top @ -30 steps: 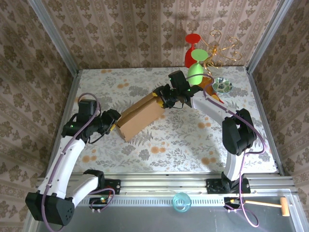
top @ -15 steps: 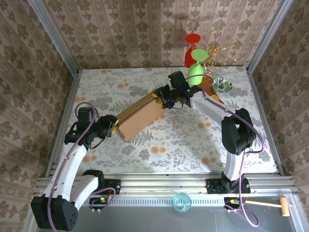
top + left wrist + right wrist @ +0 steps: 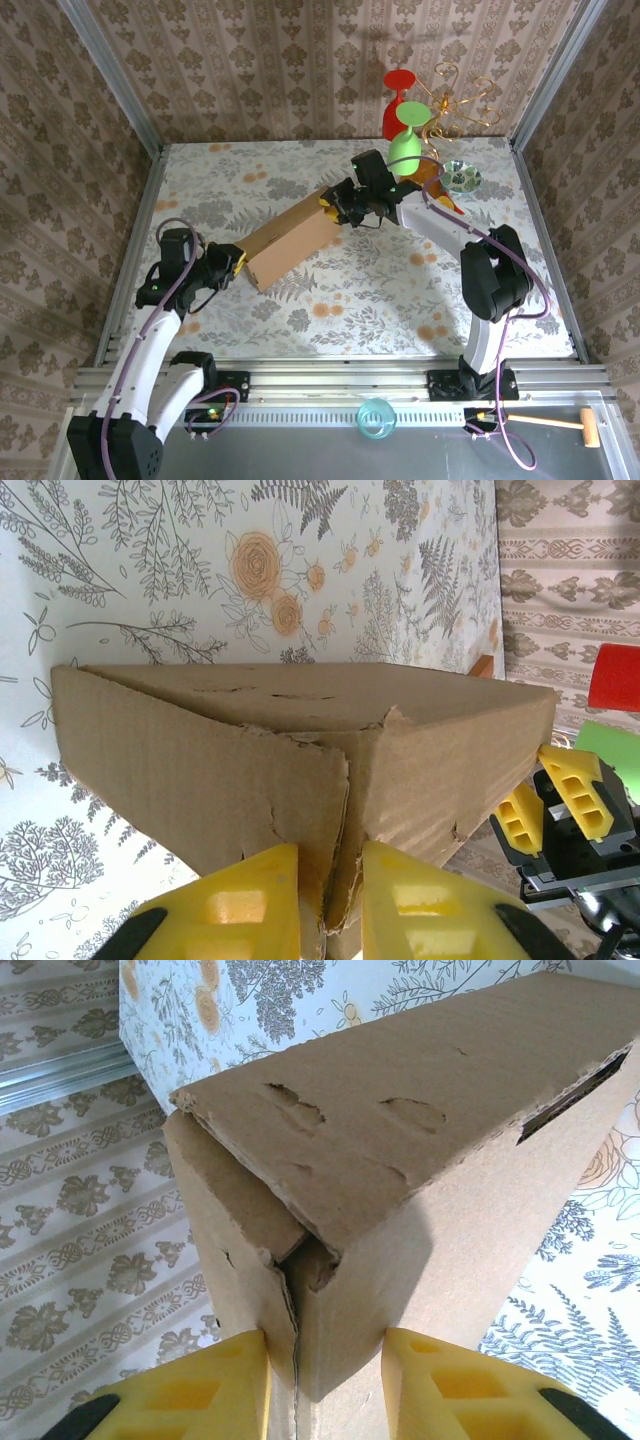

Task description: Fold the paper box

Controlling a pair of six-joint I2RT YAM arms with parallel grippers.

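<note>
while the paper box lies slanted across the table middle, your left gripper pinches its near-left end, your right gripper its far end.

Left wrist: left gripper fingers cropped by the bottom edge, paper box corner runs out of frame between them. Right wrist: right gripper likewise cropped, box underside unseen. Top view: box's far end under the right gripper head, finger contact too small to tell; left arm elbow cut off at bottom.
</note>
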